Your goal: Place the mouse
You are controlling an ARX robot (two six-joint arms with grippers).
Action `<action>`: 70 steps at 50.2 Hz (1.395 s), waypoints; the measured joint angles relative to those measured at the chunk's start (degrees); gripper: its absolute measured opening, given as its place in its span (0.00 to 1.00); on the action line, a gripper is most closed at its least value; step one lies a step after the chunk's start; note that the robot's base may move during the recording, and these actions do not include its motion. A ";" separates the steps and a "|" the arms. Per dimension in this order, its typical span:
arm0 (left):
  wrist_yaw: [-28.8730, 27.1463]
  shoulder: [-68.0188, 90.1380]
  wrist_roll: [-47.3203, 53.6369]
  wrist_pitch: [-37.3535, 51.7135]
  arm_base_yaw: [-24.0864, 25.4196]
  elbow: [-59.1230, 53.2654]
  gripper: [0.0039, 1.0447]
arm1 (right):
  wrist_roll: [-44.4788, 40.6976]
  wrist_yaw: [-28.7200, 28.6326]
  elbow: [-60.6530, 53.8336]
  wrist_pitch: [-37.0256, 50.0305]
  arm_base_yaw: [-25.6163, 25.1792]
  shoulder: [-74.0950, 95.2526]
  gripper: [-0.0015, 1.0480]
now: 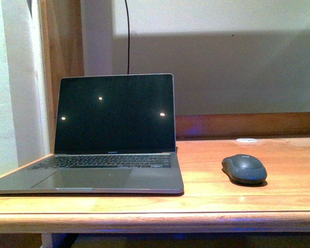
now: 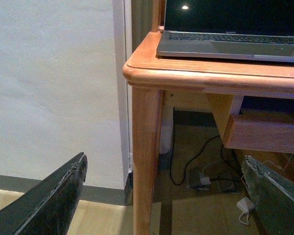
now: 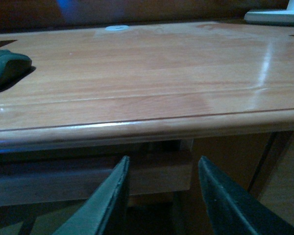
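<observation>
The dark grey mouse [image 1: 244,169] rests on the wooden desk [image 1: 206,199], to the right of the open laptop [image 1: 113,135]. No arm shows in the front view. In the right wrist view the mouse [image 3: 6,67] lies at the picture's edge on the desk top, while my right gripper [image 3: 162,165] hangs open below the desk's front edge, holding nothing. My left gripper [image 2: 164,166] is open too, low beside the desk leg [image 2: 146,156], with the laptop's corner [image 2: 230,44] above it.
A small white disc [image 1: 247,140] lies at the back of the desk. A wooden drawer [image 2: 262,132] hangs under the desk top. Cables and adapters [image 2: 201,178] lie on the floor beneath. A white wall [image 2: 54,88] stands left of the desk leg.
</observation>
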 joint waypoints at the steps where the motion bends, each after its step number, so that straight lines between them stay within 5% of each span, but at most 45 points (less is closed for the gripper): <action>1: 0.02 0.00 0.00 0.00 0.00 0.00 0.93 | -0.09 0.46 -0.42 -0.20 0.37 -0.66 0.36; 14: 0.02 0.00 0.00 0.00 0.00 0.00 0.93 | -0.83 3.63 -3.93 -2.80 3.72 -6.69 0.02; 29: 0.02 0.00 0.00 0.00 -0.02 0.00 0.93 | -0.87 9.99 -6.43 -7.34 10.62 -14.19 0.03; 70: 0.00 0.00 0.00 0.00 0.00 0.00 0.93 | -0.87 10.56 -9.09 -21.64 10.78 -32.15 0.03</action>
